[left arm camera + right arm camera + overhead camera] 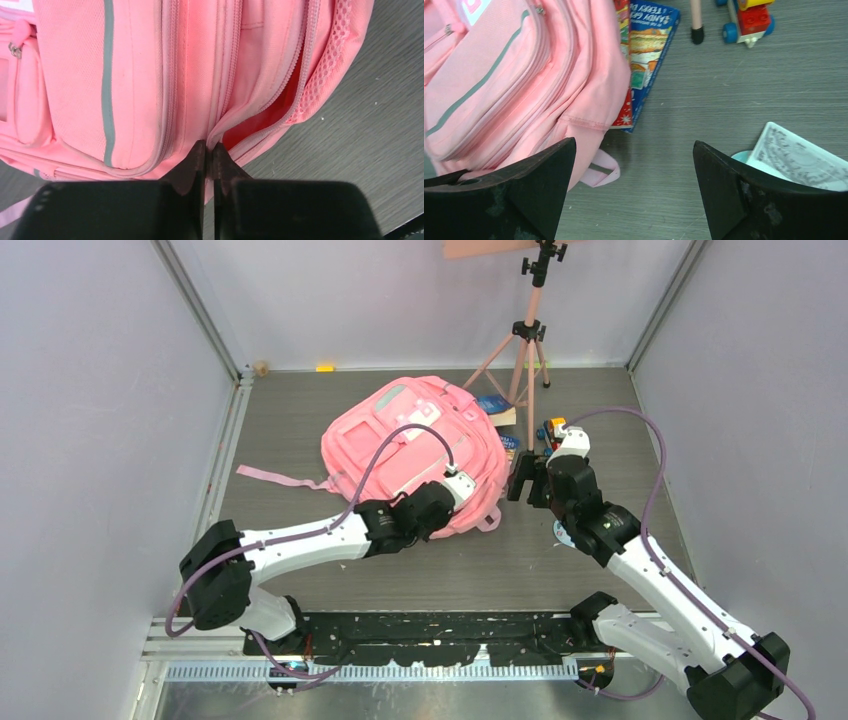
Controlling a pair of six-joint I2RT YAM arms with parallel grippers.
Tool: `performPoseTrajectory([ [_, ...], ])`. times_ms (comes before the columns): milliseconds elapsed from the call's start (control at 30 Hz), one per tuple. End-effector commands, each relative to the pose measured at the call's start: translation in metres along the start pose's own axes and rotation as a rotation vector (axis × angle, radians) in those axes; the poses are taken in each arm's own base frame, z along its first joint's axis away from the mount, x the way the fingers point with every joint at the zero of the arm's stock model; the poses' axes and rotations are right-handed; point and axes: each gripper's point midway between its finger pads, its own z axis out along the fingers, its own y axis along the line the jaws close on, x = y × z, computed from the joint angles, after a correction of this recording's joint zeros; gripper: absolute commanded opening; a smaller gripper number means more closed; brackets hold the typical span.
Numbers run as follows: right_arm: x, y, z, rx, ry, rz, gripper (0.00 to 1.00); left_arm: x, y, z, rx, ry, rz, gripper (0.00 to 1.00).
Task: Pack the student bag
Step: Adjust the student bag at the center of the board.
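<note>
Left wrist view puts the left claw point(207, 152) at the near edge of the student bag point(135, 75). Its two fingers are clenched almost together on a fold of pink fabric right beside the zip line of the main compartment, which gapes a little and shows darker pink lining. By my reading the step in hand is opening the bag, gripping the lip of its mouth so that things can go in. The right claw point(634, 144) is released, fingers spread wide with nothing between them, hanging over the surface point(724, 100) just beside the bag. The next move, I judge, calls for the left claw to draw that lip up or back without losing its thin pinch. Meanwhile the right claw would go for one of the loose things nearby: a colourful book point(649, 45) tucked partly under the bag's edge, a block toy on wheels point(751, 17) further off, or a clear protractor-like sheet point(799, 157) near its own finger. The bag lies on the surface toward the back, front side up, soft and slumped. It is pink all over, with a grey stripe, zipped front pockets, a small white patch, mesh at the side and one strap point(275, 478) trailing off to the left.
</note>
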Motion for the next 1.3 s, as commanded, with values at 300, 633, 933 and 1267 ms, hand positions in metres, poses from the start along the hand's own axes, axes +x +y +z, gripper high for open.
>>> performPoseTrajectory([
  [300, 0.021, 0.086, 0.004, -0.4, 0.175, 0.122, 0.8, -0.059, 0.088, -0.078, -0.249, -0.192, -0.152, 0.0],
  [633, 0.048, 0.17, 0.041, -0.51, 0.253, 0.113, 0.59, -0.065, 0.144, -0.132, -0.244, -0.341, -0.305, 0.0],
  [933, 0.059, 0.244, 0.107, -0.583, 0.281, 0.079, 0.32, -0.057, 0.173, -0.158, -0.359, -0.451, -0.333, 0.0],
  [1267, 0.027, 0.215, 0.079, -0.529, 0.212, -0.036, 0.75, -0.027, 0.19, -0.144, -0.461, -0.37, -0.316, 0.0],
])
